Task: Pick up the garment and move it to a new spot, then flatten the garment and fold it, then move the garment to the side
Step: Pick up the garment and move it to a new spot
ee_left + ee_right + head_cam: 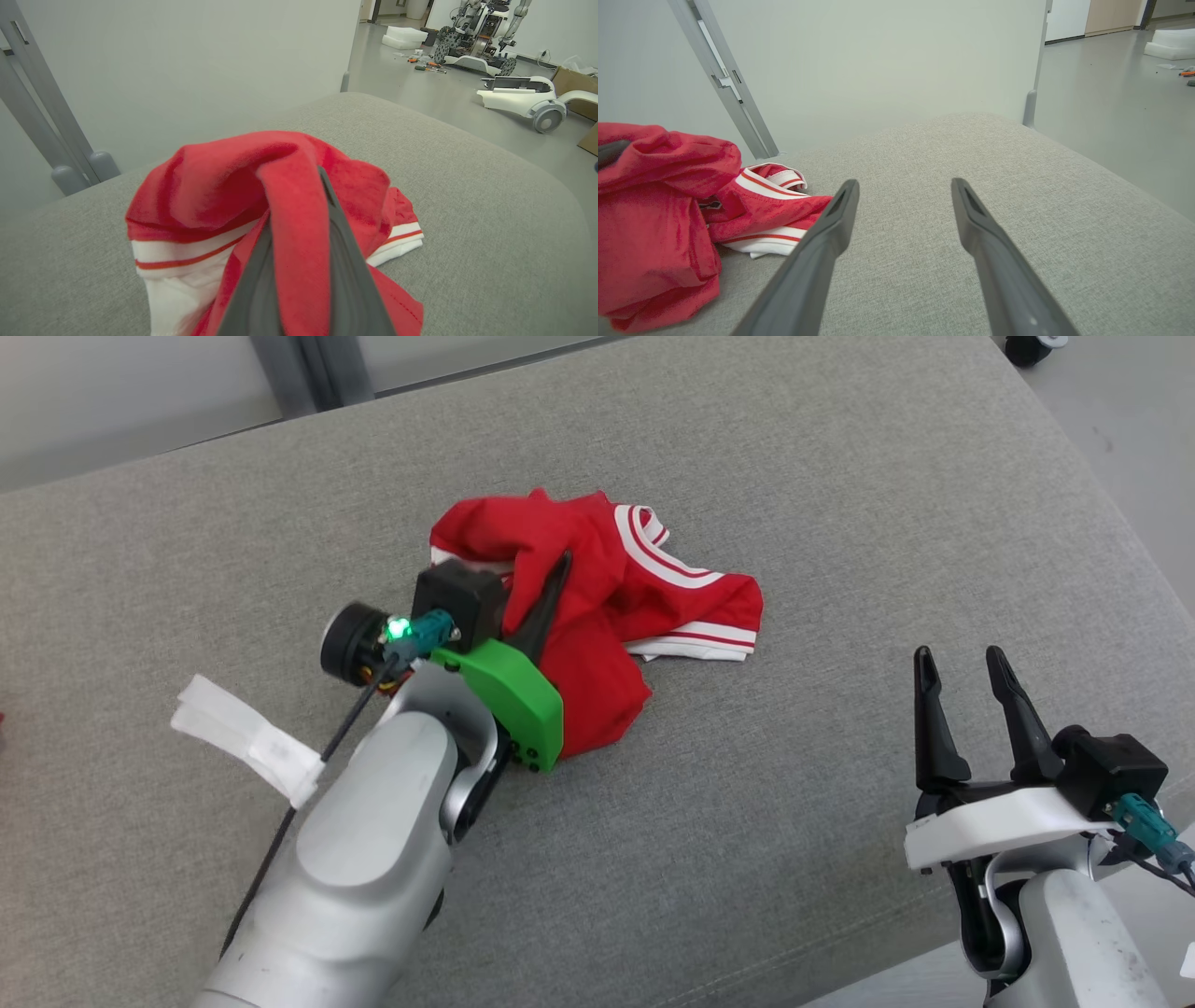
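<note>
1. The 1st step, the pick-up, is in hand. The left gripper has its fingers clenched on a raised fold of the red garment, which sits crumpled near the middle of the grey cushion.
2. The right gripper has its fingers spread and grasps nothing. It hovers over bare cushion, well to the garment's right.
3. The next move likely calls for opening the left gripper to let the bunch go about where it is. The narrow pinch could slip.
4. Cloth drapes over the left fingertips, so how much fabric is caught is unclear. The green mount hides the garment's near edge. Shirt or shorts, I cannot tell.
</note>
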